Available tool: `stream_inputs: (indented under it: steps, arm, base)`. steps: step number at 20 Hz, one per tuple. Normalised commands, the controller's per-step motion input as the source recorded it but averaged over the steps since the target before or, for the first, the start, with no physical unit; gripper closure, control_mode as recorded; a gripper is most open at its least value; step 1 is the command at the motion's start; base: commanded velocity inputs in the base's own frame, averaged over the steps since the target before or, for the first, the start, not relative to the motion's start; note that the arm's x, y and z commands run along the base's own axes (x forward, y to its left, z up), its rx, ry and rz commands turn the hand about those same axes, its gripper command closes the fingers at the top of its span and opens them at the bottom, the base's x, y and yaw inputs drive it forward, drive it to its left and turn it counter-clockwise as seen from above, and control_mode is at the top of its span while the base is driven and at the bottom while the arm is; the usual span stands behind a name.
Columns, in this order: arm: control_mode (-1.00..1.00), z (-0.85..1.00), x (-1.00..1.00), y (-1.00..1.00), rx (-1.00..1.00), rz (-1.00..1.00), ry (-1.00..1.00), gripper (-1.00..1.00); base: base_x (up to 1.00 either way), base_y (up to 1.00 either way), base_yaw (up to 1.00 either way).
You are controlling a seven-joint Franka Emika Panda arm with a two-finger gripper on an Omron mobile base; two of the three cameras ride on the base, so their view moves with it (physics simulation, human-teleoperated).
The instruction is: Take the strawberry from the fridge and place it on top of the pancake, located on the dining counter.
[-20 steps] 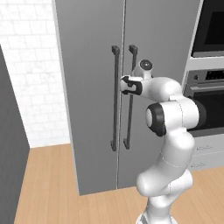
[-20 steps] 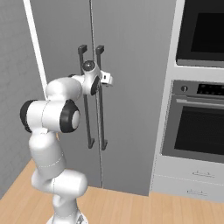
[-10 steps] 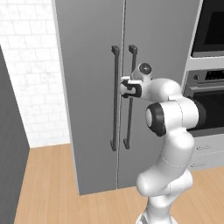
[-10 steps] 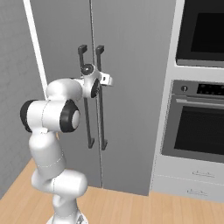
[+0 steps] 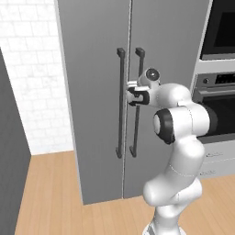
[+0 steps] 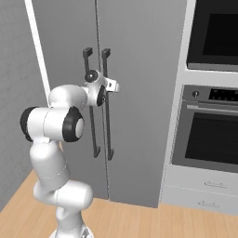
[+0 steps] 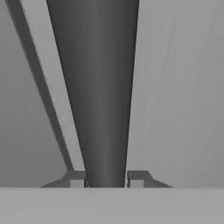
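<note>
Tall matte grey two-door fridge (image 5: pixel 96 69) shut, both doors flush, two long dark vertical bar handles side by side at the centre seam. White arm's two-finger gripper (image 5: pixel 131 97) up against the fridge front at about mid-height of the handles, on the right-hand dark bar handle (image 5: pixel 137 103) — seen from the right base view as the gripper (image 6: pixel 108 86) reaching the bar nearer the oven (image 6: pixel 106 104). From the hand view, that dark bar (image 7: pixel 98 87) running straight up from between the two small finger tips (image 7: pixel 77 178), one tip on each side and close against it — fingers closed around the handle, pinching it. Grey door panel (image 7: pixel 179 87) right behind the bar. Left-hand handle (image 5: pixel 120 103) free, just beside the gripped one. Black wall oven with glass door (image 6: pixel 211 135) to the right of the fridge, white drawers beneath it. White brick wall (image 5: pixel 32 73) left of the fridge, light wood floor (image 5: pixel 50 193) below. Strawberry, pancake and dining counter not visible from here.
</note>
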Motion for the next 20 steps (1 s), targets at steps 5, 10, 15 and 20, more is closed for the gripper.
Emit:
stream_inputs:
  steps: [5, 10, 15, 20]
  arm:
    - [-1.0, -0.01, -0.98, -0.34, 0.0, -0.07, 0.06, 1.0]
    - [-1.0, 0.0, -1.0, -0.7, 0.01, 0.0, 0.19, 1.0]
    - [-1.0, -0.04, -1.0, -0.84, 0.03, 0.0, 0.12, 1.0]
    - [-1.0, -0.19, -1.0, -0.74, 0.03, -0.01, -0.01, -1.0]
  base:
    - [0.0, 0.0, 0.0]
    - [0.0, 0.0, 0.0]
    - [0.0, 0.0, 0.0]
    - [0.0, 0.0, 0.0]
